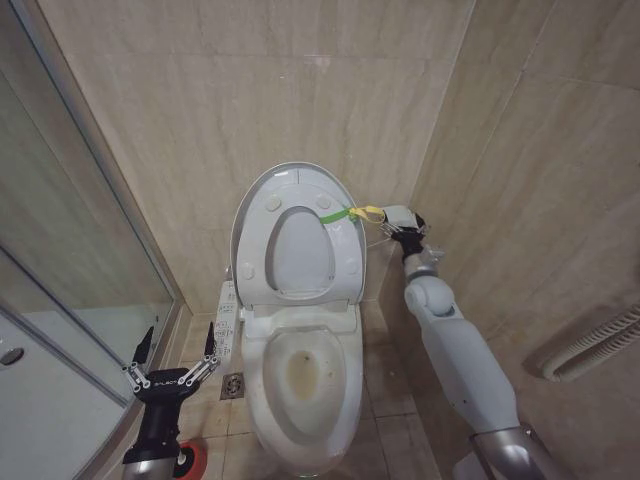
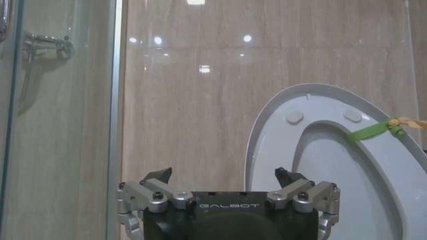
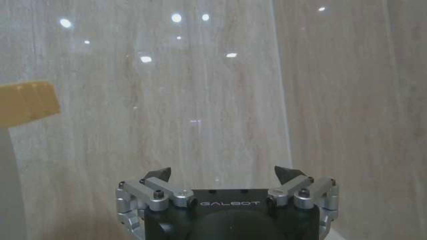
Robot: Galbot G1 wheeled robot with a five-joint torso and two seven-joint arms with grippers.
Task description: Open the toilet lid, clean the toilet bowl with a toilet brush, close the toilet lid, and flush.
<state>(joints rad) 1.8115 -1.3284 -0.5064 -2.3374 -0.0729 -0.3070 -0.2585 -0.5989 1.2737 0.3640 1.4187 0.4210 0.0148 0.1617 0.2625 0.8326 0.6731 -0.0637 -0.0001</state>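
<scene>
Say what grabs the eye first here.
The lid stands upright against the wall, leaving the stained bowl open at centre. The right tool, open, sits beside the strap at the lid's rim. The left tool hangs open, low beside the bowl.

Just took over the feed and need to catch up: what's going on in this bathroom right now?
The large glossy white plastic toilet lid stands raised against the beige tile wall, with the seat ring up too, so the white ceramic toilet bowl is exposed. The right gripper is up beside the lid's rim, by the yellow-green strap loop, fingers open and not gripping it. The left gripper hangs low beside the bowl, open and empty, above a small round red object.
</scene>
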